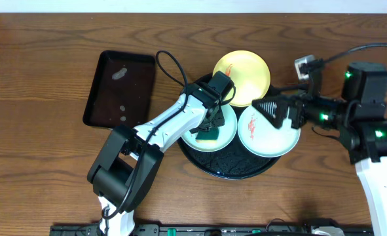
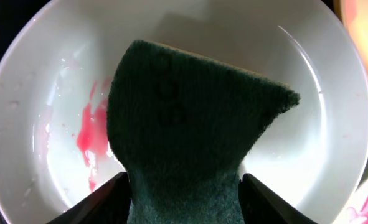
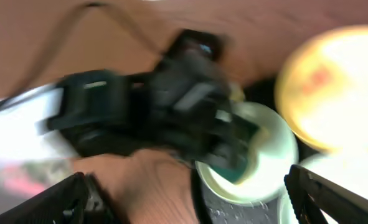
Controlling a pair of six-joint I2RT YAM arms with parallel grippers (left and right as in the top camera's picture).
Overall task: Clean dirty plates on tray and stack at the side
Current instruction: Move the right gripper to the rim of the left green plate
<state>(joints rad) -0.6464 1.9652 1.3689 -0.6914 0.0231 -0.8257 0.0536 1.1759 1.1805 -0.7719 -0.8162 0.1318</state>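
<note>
The round black tray [image 1: 232,167] holds two mint-white plates. The left plate [image 1: 224,134] has a red smear [image 2: 93,134]. My left gripper [image 1: 209,129] is shut on a dark green sponge [image 2: 190,124] and presses it onto this plate [image 2: 308,143]. The right plate [image 1: 272,141] has red smears. My right gripper [image 1: 276,113] is open and empty above its far-left edge. The yellow plate [image 1: 241,71] with a red smear lies at the tray's far rim. The right wrist view is blurred and shows the left plate [image 3: 264,174], the yellow plate [image 3: 333,87] and open fingers [image 3: 190,199].
A smaller rectangular black tray [image 1: 120,88] with pale smudges lies to the left of the round tray. The left arm [image 1: 160,131] reaches across the table from the front. A cable loops near the left wrist [image 1: 170,65].
</note>
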